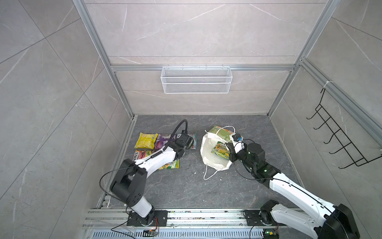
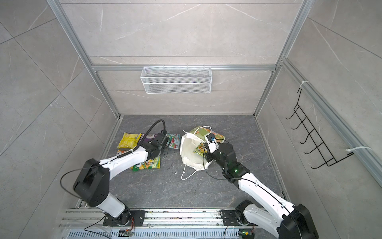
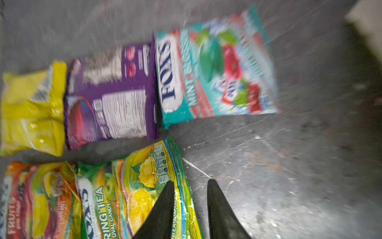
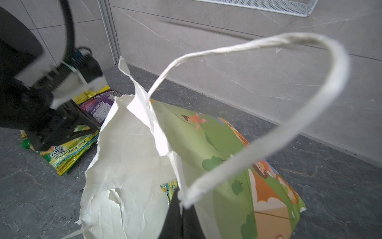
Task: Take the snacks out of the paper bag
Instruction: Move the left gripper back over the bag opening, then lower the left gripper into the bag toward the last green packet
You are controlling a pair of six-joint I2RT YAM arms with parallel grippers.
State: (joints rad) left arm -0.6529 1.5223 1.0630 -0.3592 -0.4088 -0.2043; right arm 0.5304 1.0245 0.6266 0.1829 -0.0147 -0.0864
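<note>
- The bench is a dark grey stone slab walled in pale panels, and everything in play sits in its back half.
- The left arm reaches from the front-left corner out over the packets. The right arm comes in from the front-right corner towards the bag.
- A white wire basket hangs on the back wall, and a black hook rack hangs on the right wall.
- The paper bag lies just right of the bench's middle. Its mouth gapes open, the white inside is showing, and the green printed front is on the far side. One cord handle trails on the bench towards the front edge.
- Five packets lie flat, out of the bag, towards the back-left corner.
  - In the back row the yellow packet is nearest the left edge. The purple packet touches it, and then comes the teal-red packet, lettered FOX'S.
  - In the front row the orange-red packet lies beside a green-yellow packet.
- A second green-yellow packet is inside the bag, and I can see it through the mouth.
- The right gripper has its fingers pinched together on the bag's rim, right where the other cord handle is fixed.
- The left gripper is over the right-hand end of the outside green-yellow packet. Its two dark fingers are parted with nothing between them. The wrist view is blurred, but neither tip touches the wrapper.
</note>
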